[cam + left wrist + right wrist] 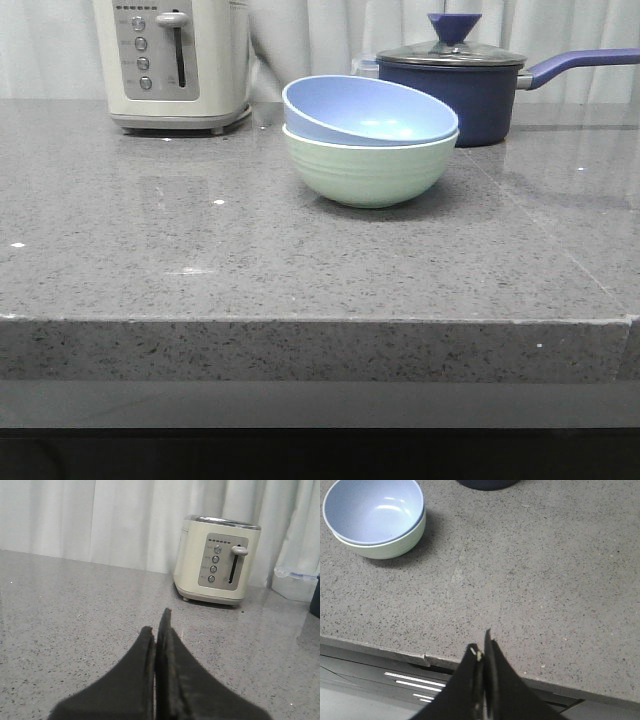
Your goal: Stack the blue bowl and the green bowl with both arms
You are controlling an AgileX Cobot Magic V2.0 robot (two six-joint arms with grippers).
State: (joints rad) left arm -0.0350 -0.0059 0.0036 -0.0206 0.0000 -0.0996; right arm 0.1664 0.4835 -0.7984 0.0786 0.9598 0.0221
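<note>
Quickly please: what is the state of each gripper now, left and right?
Left gripper: closed, holding nothing.
Right gripper: closed, holding nothing, away from the blue bowl sitting in the green bowl.

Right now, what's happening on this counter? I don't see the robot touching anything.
Nothing is being handled. The blue bowl sits nested, slightly tilted, inside the green bowl on the grey countertop, so the stacking looks done. The left gripper and right gripper are both shut and empty, away from the bowls. A cream toaster and a lidded navy saucepan stand behind.
</note>
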